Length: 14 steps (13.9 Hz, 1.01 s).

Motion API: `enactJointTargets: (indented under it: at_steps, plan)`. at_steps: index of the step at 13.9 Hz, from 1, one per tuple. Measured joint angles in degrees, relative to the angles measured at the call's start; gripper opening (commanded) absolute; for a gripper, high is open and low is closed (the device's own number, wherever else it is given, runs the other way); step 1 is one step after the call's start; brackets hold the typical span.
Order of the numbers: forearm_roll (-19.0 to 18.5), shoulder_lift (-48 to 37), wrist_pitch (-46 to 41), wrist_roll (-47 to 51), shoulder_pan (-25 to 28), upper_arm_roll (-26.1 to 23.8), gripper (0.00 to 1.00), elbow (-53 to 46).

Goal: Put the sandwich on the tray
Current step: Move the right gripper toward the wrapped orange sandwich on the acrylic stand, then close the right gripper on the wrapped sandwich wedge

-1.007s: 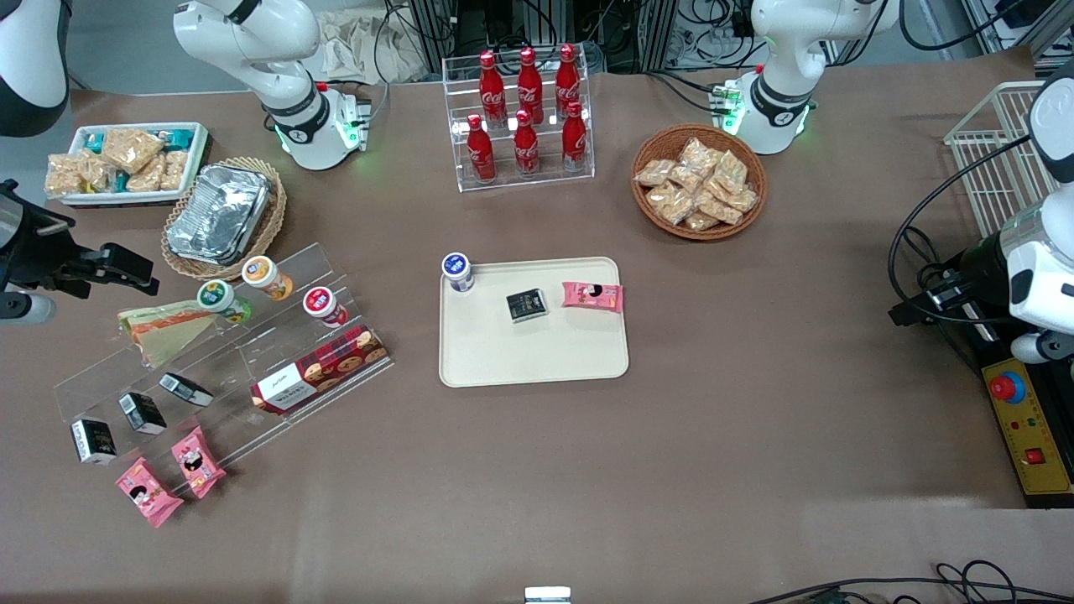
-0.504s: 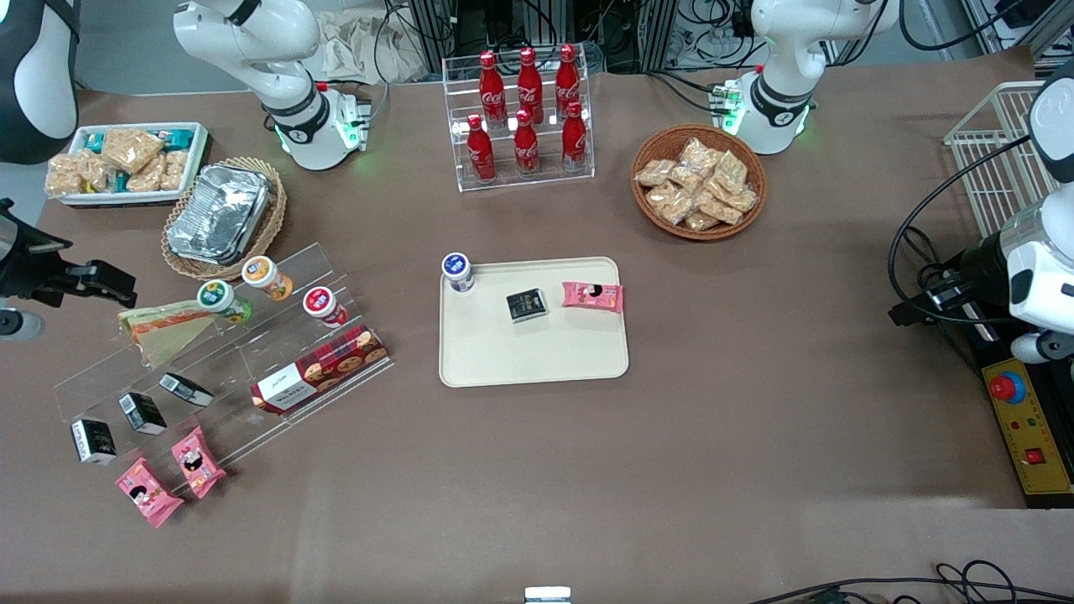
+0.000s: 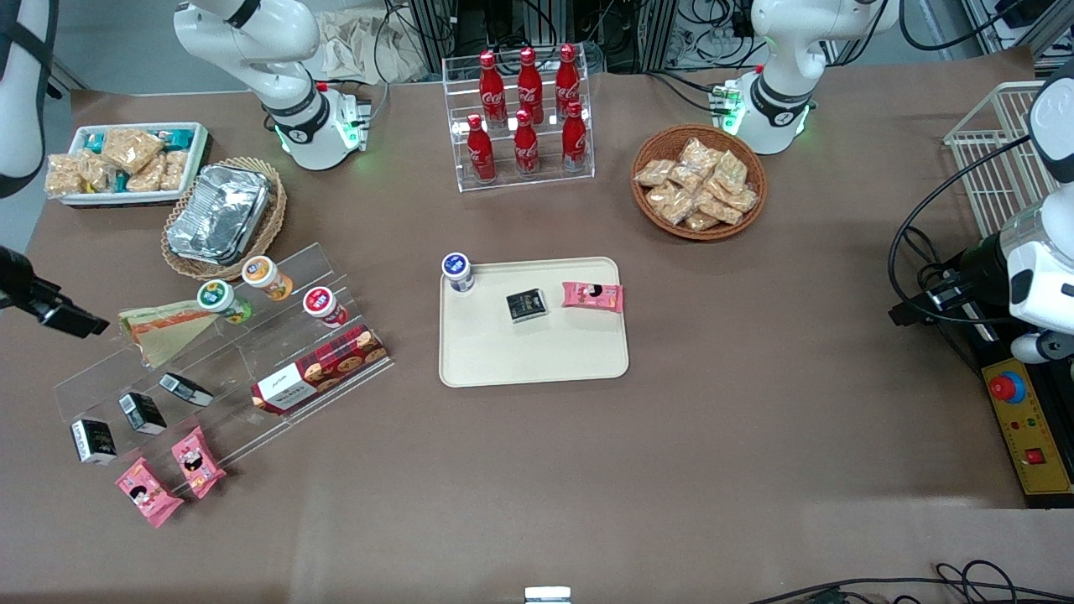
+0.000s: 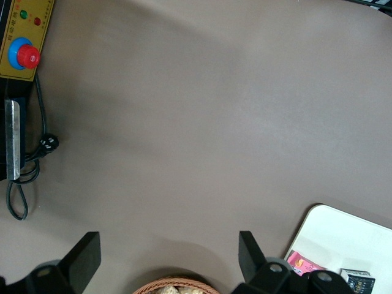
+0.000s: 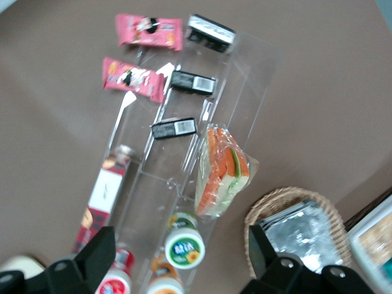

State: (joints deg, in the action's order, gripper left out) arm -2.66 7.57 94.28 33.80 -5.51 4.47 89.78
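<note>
Sandwich on the acrylic rack, tray apart

The gripper [image 5: 177,254], fingers spread and empty, hovers above the sandwich [image 3: 164,329]; the tray [image 3: 534,352] sits mid-frame.

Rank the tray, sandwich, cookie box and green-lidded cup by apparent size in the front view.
1. tray
2. cookie box
3. sandwich, apparently close to the box
4. green-lidded cup

The gripper is high above the sandwich, open in the wrist view.
</note>
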Motion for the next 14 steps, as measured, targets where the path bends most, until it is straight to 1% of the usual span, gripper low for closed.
enactJointTargets:
  at_steps: [2,3,4,6,9,14]
  plan:
    - [3.9,1.4,1.3,4.3,-2.2,0.3,0.97,0.1]
    - [5.4,2.2,1.9,5.0,-3.7,0.4,0.97,0.2]
    - [6.0,3.0,2.7,5.0,-5.0,0.6,0.97,0.4]
    - [6.3,4.2,5.5,5.0,-6.2,0.8,0.97,1.9]
    - [6.3,4.3,9.8,4.6,-6.2,1.1,0.97,6.4]
    - [6.3,1.6,15.8,1.5,-6.2,1.1,0.97,15.0]
